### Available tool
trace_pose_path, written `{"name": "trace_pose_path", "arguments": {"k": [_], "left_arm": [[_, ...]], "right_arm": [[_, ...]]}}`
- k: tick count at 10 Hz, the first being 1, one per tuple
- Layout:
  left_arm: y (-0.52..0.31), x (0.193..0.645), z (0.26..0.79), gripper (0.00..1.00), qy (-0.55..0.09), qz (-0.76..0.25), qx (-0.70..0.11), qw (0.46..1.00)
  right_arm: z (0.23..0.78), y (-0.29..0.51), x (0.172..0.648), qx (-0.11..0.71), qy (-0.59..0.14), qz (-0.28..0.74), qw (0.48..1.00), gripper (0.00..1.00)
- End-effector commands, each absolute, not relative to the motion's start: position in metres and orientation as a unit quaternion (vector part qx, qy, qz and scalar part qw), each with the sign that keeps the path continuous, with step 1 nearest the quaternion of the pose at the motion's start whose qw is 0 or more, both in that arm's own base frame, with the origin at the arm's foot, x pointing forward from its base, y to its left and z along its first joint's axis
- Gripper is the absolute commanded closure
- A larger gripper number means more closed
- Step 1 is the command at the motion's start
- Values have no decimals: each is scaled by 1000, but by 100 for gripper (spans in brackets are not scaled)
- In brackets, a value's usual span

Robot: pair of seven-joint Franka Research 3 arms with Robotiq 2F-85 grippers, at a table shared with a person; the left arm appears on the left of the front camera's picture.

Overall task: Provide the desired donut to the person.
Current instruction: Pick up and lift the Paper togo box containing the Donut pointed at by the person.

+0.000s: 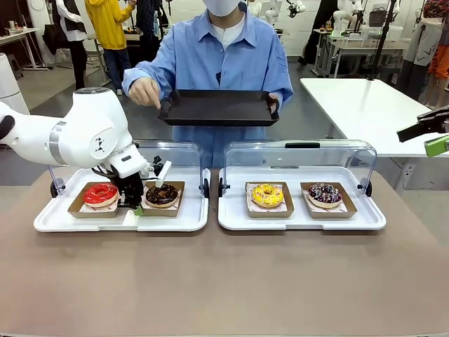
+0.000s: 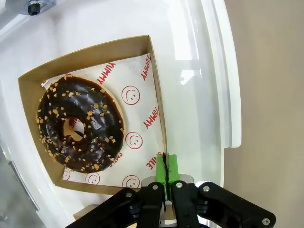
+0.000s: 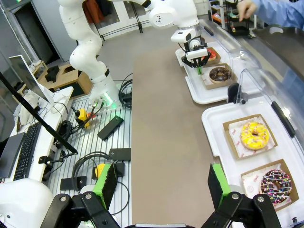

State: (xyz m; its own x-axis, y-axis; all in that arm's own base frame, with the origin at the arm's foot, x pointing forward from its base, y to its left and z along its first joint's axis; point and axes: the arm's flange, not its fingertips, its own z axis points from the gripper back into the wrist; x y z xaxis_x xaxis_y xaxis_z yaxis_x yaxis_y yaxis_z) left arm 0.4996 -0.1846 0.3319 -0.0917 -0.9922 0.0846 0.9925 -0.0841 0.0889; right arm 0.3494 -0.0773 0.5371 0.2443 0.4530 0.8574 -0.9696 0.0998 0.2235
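A chocolate donut with nut crumbs (image 1: pixel 162 194) (image 2: pixel 80 124) lies on printed paper in a brown cardboard tray (image 2: pixel 95 52), inside the left white tray (image 1: pixel 56 221). My left gripper (image 1: pixel 133 203) (image 2: pixel 165 166) is shut on that cardboard tray's side wall, green pads pinching its edge. My right gripper (image 1: pixel 429 135) (image 3: pixel 161 185) hangs open above the table's right end, holding nothing. The person (image 1: pixel 217 63) in a light blue shirt stands across the table with a black tray (image 1: pixel 217 107) in one hand, the other hand (image 1: pixel 144 91) near its edge.
A red donut (image 1: pixel 101 194) sits left of the chocolate one. The right white tray (image 1: pixel 302 221) holds a yellow donut (image 1: pixel 267 194) (image 3: pixel 254 135) and a dark sprinkled donut (image 1: pixel 324 193) (image 3: pixel 274 183). Clear lids stand open behind both trays. Brown tabletop lies bare in front.
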Motion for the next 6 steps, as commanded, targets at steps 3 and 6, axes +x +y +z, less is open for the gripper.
{"name": "trace_pose_path", "arguments": {"k": [3, 6], "left_arm": [[-189, 487, 355, 100, -28, -738, -27, 674], [-219, 425, 437, 100, 6, -711, -31, 703]], "right_arm": [[537, -79, 349, 416, -318, 533, 665, 0], [537, -79, 349, 416, -318, 533, 665, 0]]}}
